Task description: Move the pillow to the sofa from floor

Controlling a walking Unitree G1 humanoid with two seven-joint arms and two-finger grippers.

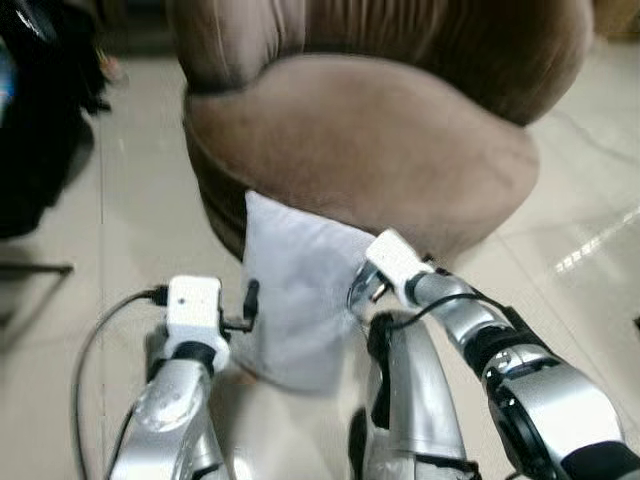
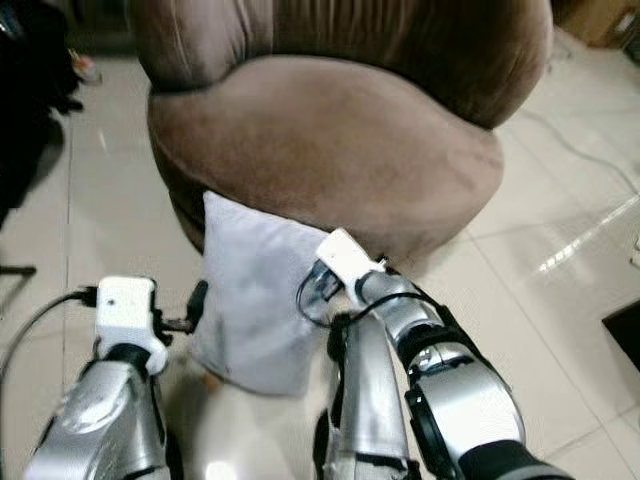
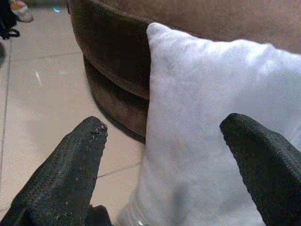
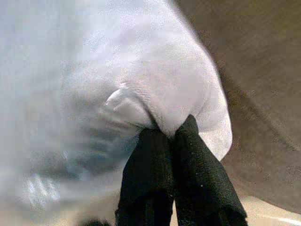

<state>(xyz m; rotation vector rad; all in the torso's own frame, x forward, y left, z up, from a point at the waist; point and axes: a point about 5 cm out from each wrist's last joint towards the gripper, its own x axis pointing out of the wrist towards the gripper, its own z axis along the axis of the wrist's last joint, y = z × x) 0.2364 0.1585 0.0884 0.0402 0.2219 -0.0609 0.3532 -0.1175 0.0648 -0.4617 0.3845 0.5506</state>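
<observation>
Pillow point(image 1: 300, 300) pinched in right gripper point(image 4: 170, 134)

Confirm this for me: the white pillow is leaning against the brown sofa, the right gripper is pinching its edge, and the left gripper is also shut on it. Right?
Not quite. The left gripper is open, its fingers spread apart in front of the pillow without gripping it, as the left wrist view shows. The rest holds: the pillow leans against the brown sofa, and the right gripper pinches its edge.
</observation>
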